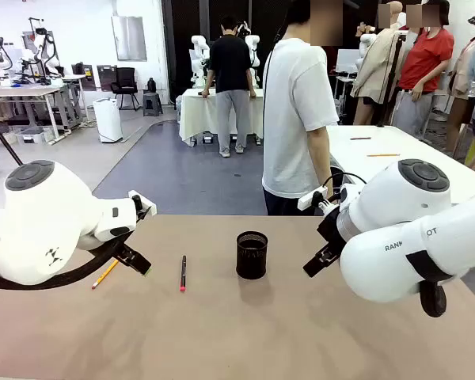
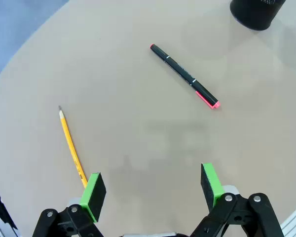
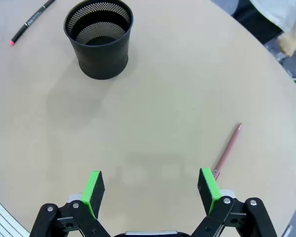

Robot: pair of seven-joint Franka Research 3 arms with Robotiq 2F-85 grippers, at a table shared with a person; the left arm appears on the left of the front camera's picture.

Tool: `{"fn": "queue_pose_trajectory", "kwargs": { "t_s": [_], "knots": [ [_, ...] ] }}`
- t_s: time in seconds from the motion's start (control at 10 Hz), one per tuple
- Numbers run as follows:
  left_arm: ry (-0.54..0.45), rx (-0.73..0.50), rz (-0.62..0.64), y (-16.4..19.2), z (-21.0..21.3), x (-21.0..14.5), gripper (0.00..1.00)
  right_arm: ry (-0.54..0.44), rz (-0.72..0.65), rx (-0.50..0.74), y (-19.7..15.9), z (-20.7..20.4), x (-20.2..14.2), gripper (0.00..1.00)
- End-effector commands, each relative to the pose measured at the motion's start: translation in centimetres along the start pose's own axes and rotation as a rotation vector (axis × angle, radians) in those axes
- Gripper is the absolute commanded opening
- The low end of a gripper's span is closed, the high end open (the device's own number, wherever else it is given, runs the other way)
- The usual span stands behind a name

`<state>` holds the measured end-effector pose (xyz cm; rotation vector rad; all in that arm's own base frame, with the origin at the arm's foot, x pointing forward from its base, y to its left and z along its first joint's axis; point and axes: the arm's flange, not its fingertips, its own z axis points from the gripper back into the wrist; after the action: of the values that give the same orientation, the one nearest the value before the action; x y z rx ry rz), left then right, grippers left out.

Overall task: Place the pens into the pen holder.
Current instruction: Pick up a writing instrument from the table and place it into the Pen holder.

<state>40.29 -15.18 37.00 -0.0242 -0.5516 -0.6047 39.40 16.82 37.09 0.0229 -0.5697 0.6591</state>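
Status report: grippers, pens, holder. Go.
Left gripper open, right gripper open, both empty. Pencil, black pen, dark-red pen lying on table, outside pen holder. Holder upright, empty. Path to pens unblocked.

The white right arm (image 1: 416,237), lower right of the frame, bears black letters "RAN" and "OT", the rest hidden. A small black mark on the left arm (image 1: 39,229) is unreadable.

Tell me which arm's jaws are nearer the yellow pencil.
Left. The left arm's jaws hover beside the yellow pencil; the right arm's jaws are to the right of the pen holder, near the dark-red pen.
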Motion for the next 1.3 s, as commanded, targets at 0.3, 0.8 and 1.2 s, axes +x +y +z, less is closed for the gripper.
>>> {"fn": "queue_pose_trajectory", "kwargs": {
  "t_s": [0.3, 0.8, 1.2],
  "knots": [
    [0.0, 0.0, 0.0, 0.0, 0.02, 0.01, 1.0, 0.0, 0.0, 0.0, 0.0, 0.0, 0.0, 1.0],
    [0.0, 0.0, 0.0, 0.0, 0.02, 0.01, 1.0, 0.0, 0.0, 0.0, 0.0, 0.0, 0.0, 1.0],
    [0.0, 0.0, 0.0, 0.0, 0.02, 0.01, 1.0, 0.0, 0.0, 0.0, 0.0, 0.0, 0.0, 1.0]
  ]
}}
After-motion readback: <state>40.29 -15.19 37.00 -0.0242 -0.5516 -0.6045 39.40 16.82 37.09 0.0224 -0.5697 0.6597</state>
